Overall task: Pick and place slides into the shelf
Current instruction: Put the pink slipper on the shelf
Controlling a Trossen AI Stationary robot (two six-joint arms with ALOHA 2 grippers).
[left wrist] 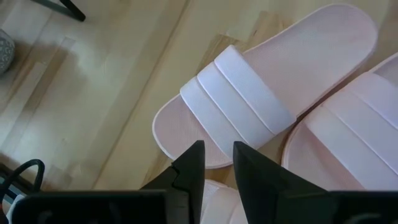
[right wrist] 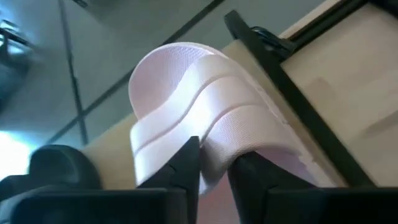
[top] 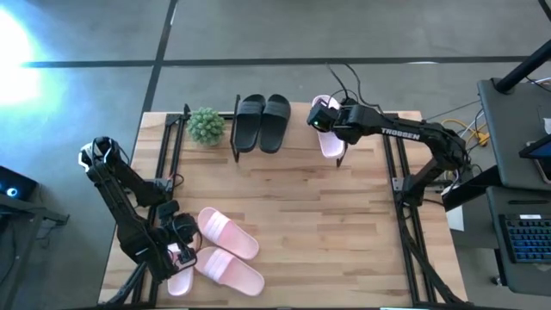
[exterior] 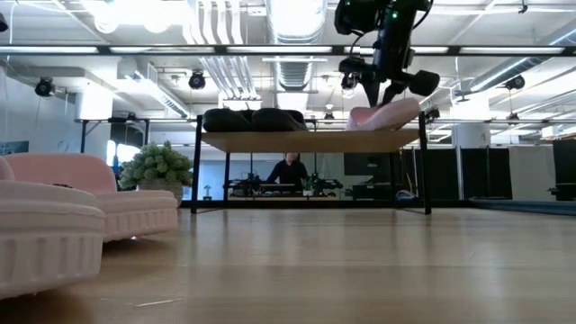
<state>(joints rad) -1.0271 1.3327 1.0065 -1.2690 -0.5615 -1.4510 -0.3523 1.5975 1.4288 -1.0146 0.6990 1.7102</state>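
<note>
We have a pink slide [right wrist: 205, 124] pinched by its strap in the right gripper [top: 325, 120], tilted over the shelf [exterior: 310, 140] top beside two black slides [top: 262, 120]. Next we lower, level and release it. The left gripper [left wrist: 216, 163], fingers nearly closed and empty, hovers over three pink slides [top: 225, 250] on the tabletop [top: 344, 224].

Two black open-toe slides [top: 262, 121] lie side by side on the low wooden-topped shelf [exterior: 306, 140]; a pale pink slide [top: 330, 138] tilts at its right end. Three pale pink slides [top: 228, 232] lie on the table's near left.

Third pink slide [top: 181, 280] under left tool [top: 176, 251]
</note>
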